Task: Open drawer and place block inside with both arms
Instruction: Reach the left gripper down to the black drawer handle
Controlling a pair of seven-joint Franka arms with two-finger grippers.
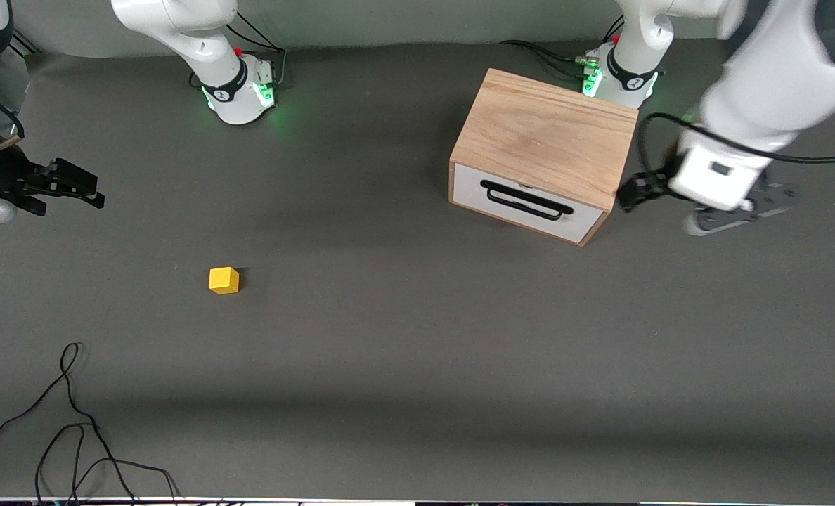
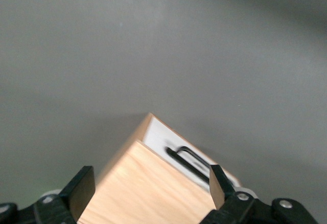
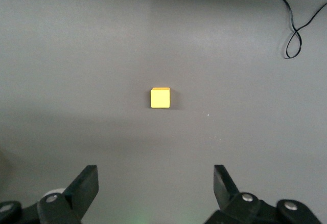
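The light-wood cabinet (image 1: 544,133) stands toward the left arm's end of the table. Its drawer (image 1: 523,211) has a white front and a black wire handle (image 1: 526,200), and it is shut. The yellow block (image 1: 223,280) lies on the grey table, nearer the front camera and toward the right arm's end. My left gripper (image 1: 635,191) is open and empty, up in the air beside the cabinet's end. The left wrist view shows the cabinet top (image 2: 153,193) and the handle (image 2: 190,158) below the left gripper (image 2: 152,185). My right gripper (image 1: 80,188) is open and empty over the table's end. The right wrist view shows the block (image 3: 160,97) well apart from the right gripper (image 3: 156,183).
A loose black cable (image 1: 73,422) lies on the table near the front camera at the right arm's end, and also shows in the right wrist view (image 3: 294,24). The arms' green-lit bases (image 1: 245,91) (image 1: 611,74) stand along the table's edge farthest from the front camera.
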